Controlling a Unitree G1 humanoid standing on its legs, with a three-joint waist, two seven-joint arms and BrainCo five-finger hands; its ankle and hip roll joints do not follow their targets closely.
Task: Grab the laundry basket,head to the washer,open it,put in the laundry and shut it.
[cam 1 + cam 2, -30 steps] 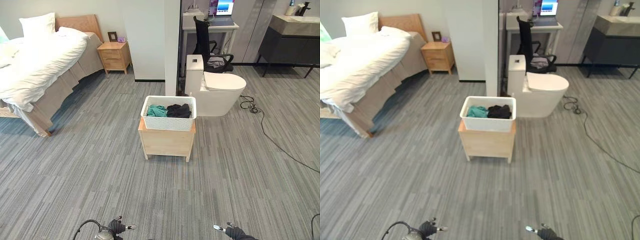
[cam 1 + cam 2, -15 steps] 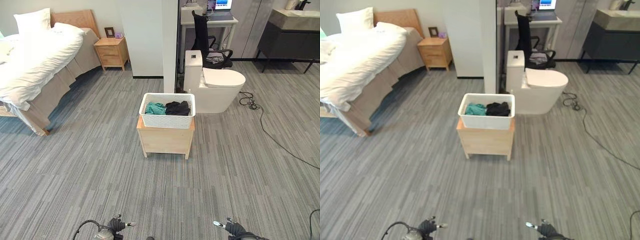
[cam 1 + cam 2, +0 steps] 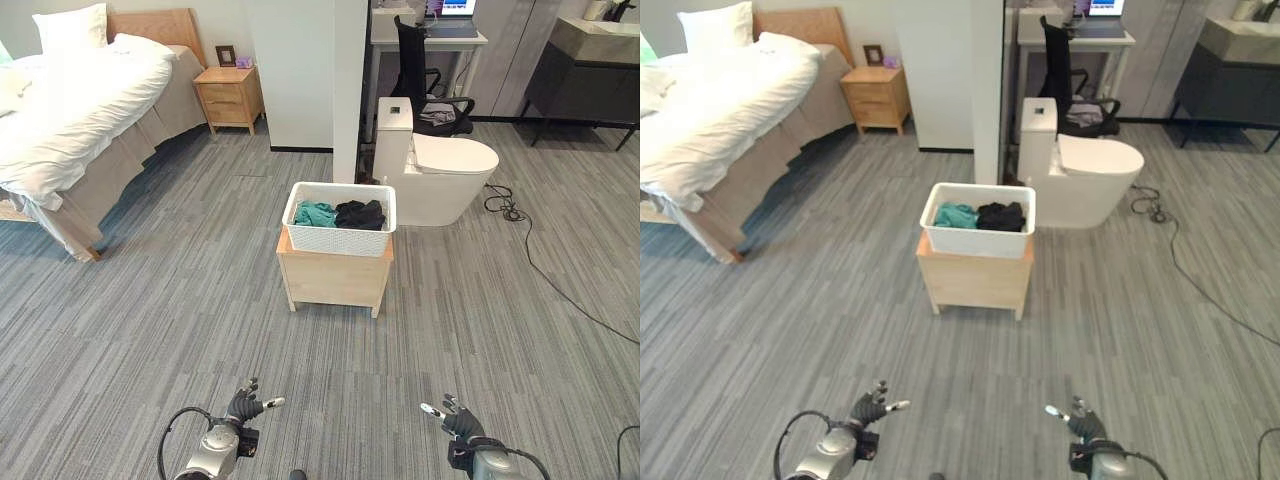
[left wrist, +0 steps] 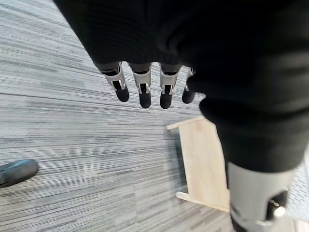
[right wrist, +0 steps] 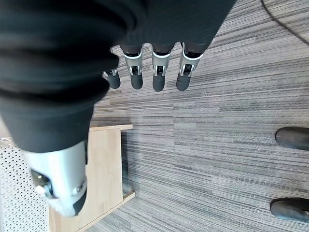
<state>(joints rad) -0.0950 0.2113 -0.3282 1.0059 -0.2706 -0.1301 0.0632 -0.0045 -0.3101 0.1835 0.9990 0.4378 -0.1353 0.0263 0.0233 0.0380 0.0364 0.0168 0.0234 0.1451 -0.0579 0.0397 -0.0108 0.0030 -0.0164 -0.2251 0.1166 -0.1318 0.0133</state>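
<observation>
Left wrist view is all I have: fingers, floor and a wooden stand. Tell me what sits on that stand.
Observer: A white laundry basket sits on the wooden stand.
Operator: Give me its contents.
Observer: Teal clothing beside dark clothing.
Operator: Report the other hand.
Observer: The right hand is open, fingers straight over bare floor, holding nothing; the left hand is the same.

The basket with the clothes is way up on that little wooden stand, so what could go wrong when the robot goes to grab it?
The laundry basket rests on a small wooden stand, so an uneven grab by the open left hand and right hand might tip it. The toilet close behind leaves little room.
</observation>
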